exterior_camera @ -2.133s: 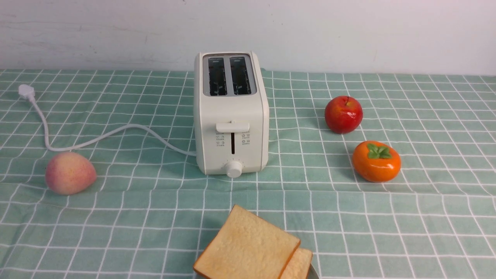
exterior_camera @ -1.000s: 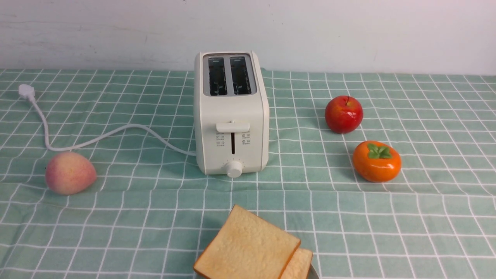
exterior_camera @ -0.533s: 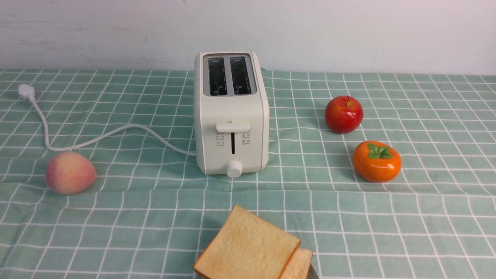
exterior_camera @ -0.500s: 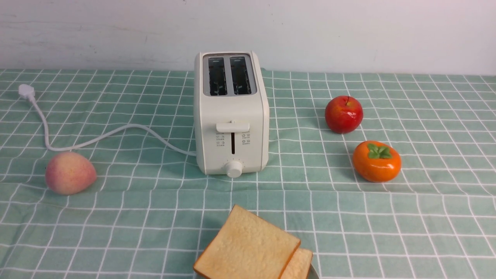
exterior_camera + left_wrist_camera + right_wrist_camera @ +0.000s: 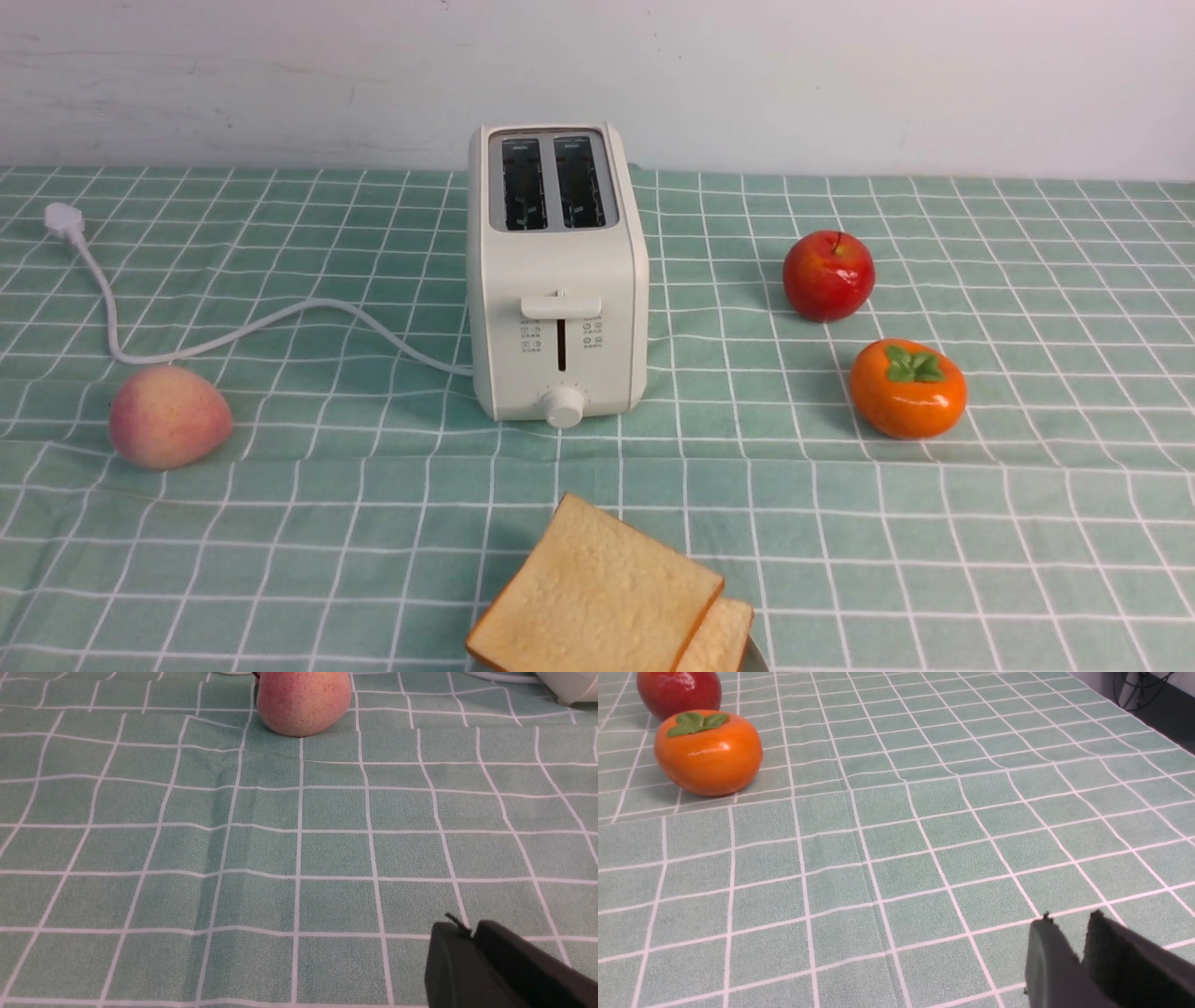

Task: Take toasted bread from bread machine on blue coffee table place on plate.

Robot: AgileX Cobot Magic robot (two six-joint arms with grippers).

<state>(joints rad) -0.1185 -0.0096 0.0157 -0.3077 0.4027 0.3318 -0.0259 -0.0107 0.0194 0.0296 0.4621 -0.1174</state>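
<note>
Nothing has moved since the earlier frames: the bread, the toaster and the fruit lie exactly as they did, and no arm enters the front view.

The bread (image 5: 597, 588) is at the near edge of the scene, right of centre. The larger slice lies tilted across a second slice (image 5: 724, 637). Only a sliver of the plate (image 5: 754, 659) shows under them, at the picture's bottom edge. Beyond them the toaster (image 5: 558, 280) stands on the bench (image 5: 327, 523) with both slots dark and empty and its lever up, so the task looks finished, or nearly so.

What is left is probably just to keep both arms back and settle them. The wrist views show only cloth under each arm. The left jaws are pressed together with nothing between them. The right jaws stand a crack apart at the tips, also empty.

To do this well, each arm should stay on its own side, well away from the plate, because a brush could slide the top slice, which leans on the lower one. The left arm has the peach (image 5: 168, 415) and the cord (image 5: 280, 322) on its far side. The right arm has the persimmon (image 5: 907, 387) and the apple (image 5: 828, 275) on its far left. Both pieces could roll if knocked. Slow, level moves are best.
</note>
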